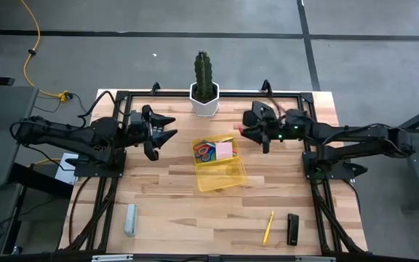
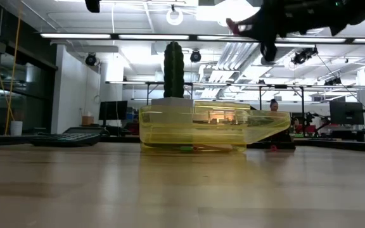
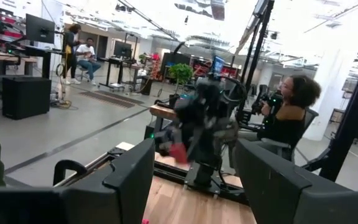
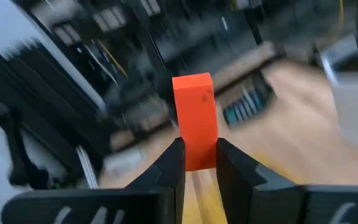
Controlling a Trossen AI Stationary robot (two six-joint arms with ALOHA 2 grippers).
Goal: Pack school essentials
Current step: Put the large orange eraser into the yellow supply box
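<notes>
A clear yellow box [image 1: 224,175] lies mid-table, also seen in the low view [image 2: 195,130]. Inside it are the red- and blue-handled scissors [image 1: 204,151] and the pink sticky-note pad [image 1: 225,150]. My right gripper [image 1: 244,131] hovers right of the box's far end, shut on a small red block [image 4: 194,118]. That block also shows in the low view [image 2: 233,26] and the left wrist view [image 3: 178,152]. My left gripper [image 1: 167,128] hangs open left of the box, and its fingers [image 3: 129,177] stand wide apart. A yellow pencil [image 1: 268,227] lies near the table's near edge. My right gripper pinches the red block by its near end [image 4: 196,158] between the two fingers [image 4: 171,165]. Most of the block sticks out beyond the fingertips. It is lifted clear, high above the table, with the fingers pointing toward the table's left.
A cactus in a white pot [image 1: 204,86] stands at the far edge behind the box. A grey oblong block [image 1: 130,220] lies near-left, and a black object [image 1: 292,228] near-right beside the pencil. Bare wood lies near the box. People sit in the room beyond [image 3: 288,118].
</notes>
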